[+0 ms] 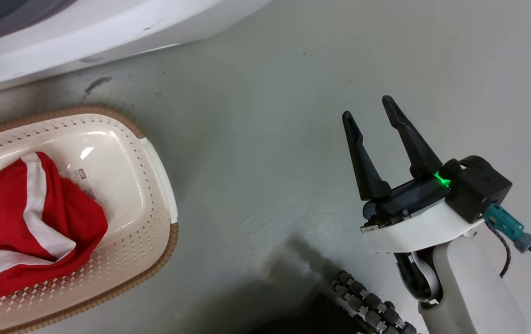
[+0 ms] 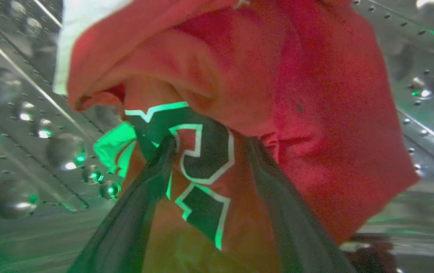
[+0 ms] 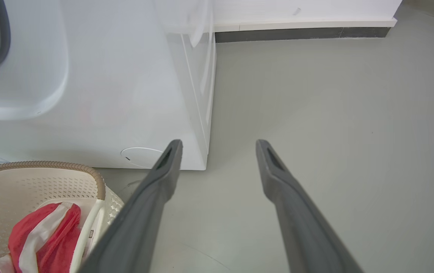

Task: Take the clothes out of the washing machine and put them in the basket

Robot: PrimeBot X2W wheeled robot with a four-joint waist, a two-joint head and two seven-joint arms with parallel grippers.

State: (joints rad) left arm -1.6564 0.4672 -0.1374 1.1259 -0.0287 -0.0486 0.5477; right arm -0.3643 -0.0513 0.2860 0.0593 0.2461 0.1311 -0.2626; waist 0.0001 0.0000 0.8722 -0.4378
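**Left pincer [image 2: 211, 146] inside the washing machine [image 3: 126, 94], one garment in the basket [image 1: 165, 185]**
Within the perforated steel drum [image 2: 19, 113] the left pincer stands spread wide. Its dark fingers [image 2: 141, 212] straddle the red number-print garment [image 2: 315, 113], whose fabric lies between them. The red-and-white striped garment [image 1: 38, 218] sits crumpled in the basket, which rests on the grey floor [image 1: 293, 93] just in front of the machine. The right pincer [image 1: 367, 109] hangs released over the floor, holding nothing, well to the basket's right.
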